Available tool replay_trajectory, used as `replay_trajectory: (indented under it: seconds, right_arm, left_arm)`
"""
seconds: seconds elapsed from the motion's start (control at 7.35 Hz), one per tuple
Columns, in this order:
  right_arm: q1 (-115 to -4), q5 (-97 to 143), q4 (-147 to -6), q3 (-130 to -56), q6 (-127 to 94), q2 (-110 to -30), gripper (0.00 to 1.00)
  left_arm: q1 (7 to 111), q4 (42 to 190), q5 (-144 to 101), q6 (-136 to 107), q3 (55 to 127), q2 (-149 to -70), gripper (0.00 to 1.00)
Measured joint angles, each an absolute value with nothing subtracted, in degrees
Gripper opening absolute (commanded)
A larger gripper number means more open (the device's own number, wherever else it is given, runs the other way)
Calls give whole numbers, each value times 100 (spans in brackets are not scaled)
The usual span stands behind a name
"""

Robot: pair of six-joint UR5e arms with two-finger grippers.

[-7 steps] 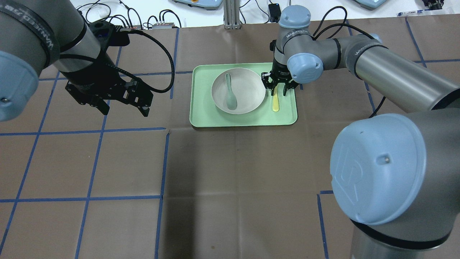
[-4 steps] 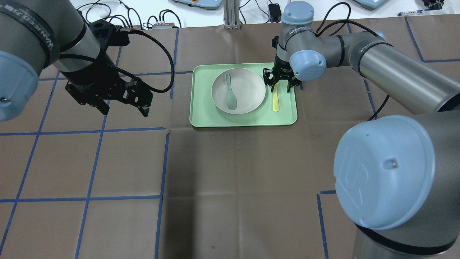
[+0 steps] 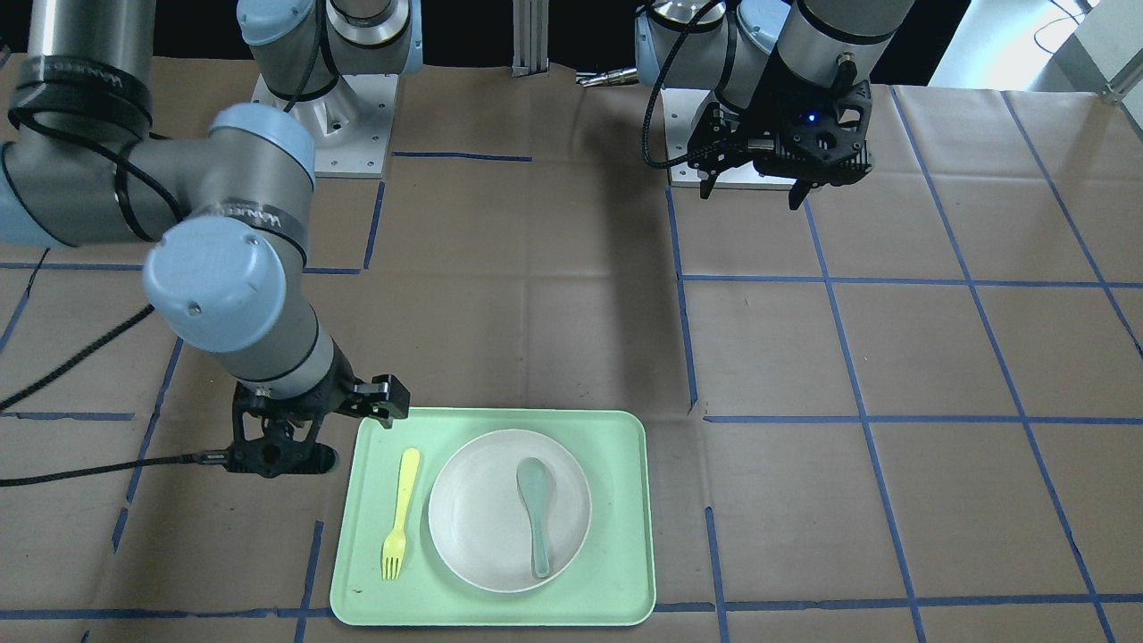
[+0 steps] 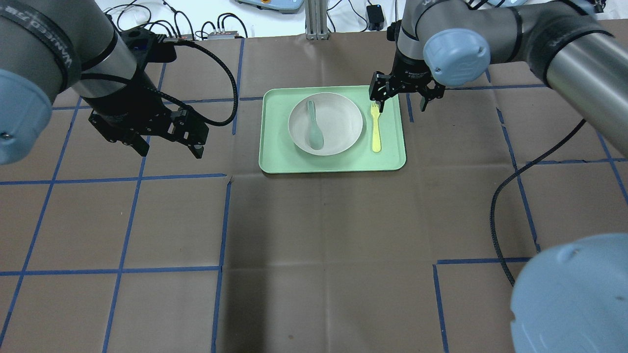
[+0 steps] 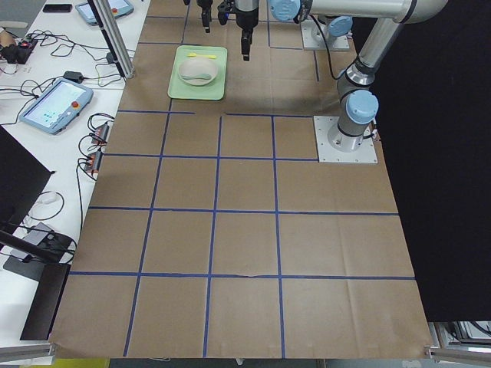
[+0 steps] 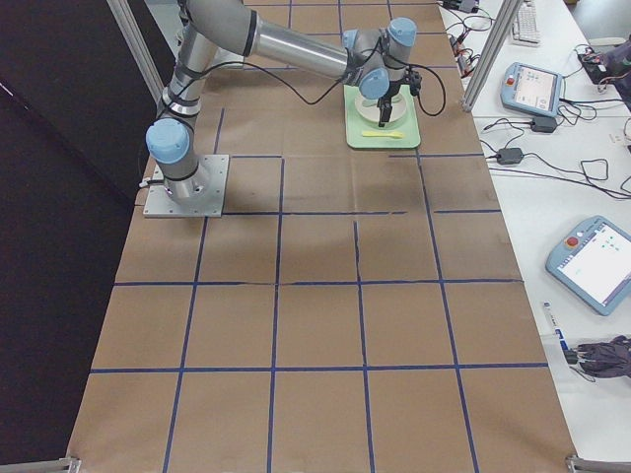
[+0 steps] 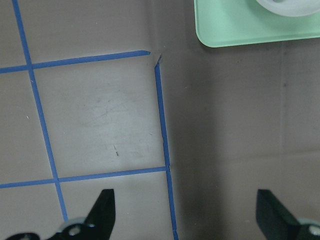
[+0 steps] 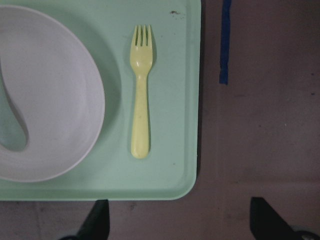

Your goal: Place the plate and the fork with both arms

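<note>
The off-white plate [image 4: 341, 122] sits on the mint-green tray [image 4: 333, 164], also in the front view [image 3: 473, 522]. The pale-yellow fork [image 4: 376, 130] lies flat on the tray just right of the plate, tines pointing away from the robot. It shows in the front view [image 3: 399, 513] and the right wrist view [image 8: 141, 95]. My right gripper [image 4: 402, 99] is open and empty, raised over the tray's far right corner, beyond the fork's tines. My left gripper [image 4: 169, 147] is open and empty, hovering over bare table well left of the tray.
A grey-green spoon [image 4: 314, 130] lies in the plate. Blue tape lines cross the brown table cover. Cables and an aluminium post [image 4: 314, 19] stand at the far edge. The left wrist view shows the tray's corner [image 7: 215, 35].
My right gripper has risen and moved off the fork toward the tray's far right corner, leaving the whole fork lying on the tray. The left arm has not moved.
</note>
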State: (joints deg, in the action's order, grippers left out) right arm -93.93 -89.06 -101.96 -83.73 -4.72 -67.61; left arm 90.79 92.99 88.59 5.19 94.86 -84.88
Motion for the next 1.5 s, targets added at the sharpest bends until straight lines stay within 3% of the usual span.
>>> replay_trajectory:
  seconds: [0.68,1.5]
  right_arm:
    - [-8917,-8911,-8743,-9046,-138,-8676,100]
    - [-8916,-9085,-8637,-9193,-142,-9041,100]
  left_arm:
    - [9079,9299,8865,518,9491,-8490,100]
    - [9079,9307,8868,518,9501,-8483,100]
